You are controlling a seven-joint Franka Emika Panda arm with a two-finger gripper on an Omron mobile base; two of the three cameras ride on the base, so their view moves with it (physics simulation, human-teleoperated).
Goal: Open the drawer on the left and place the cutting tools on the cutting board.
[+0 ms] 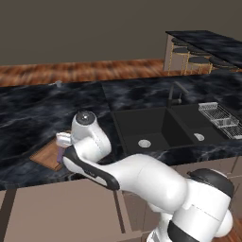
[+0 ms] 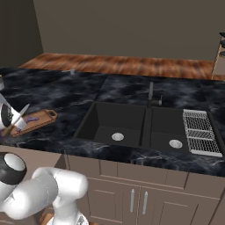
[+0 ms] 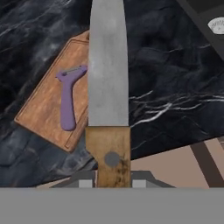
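You see the knife (image 3: 108, 87) running up the centre of the hand view, its wooden handle pinched in the gripper (image 3: 109, 183). Left of it, the purple peeler (image 3: 68, 98) lies on the cutting board (image 3: 46, 113), on the black marble counter (image 3: 175, 78).

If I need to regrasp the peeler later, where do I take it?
Grip the peeler across its straight purple handle, coming from above. It lies flat on the cutting board, so only its top is reachable, and the Y-shaped head is wider and uneven. The gripper currently holds the knife.
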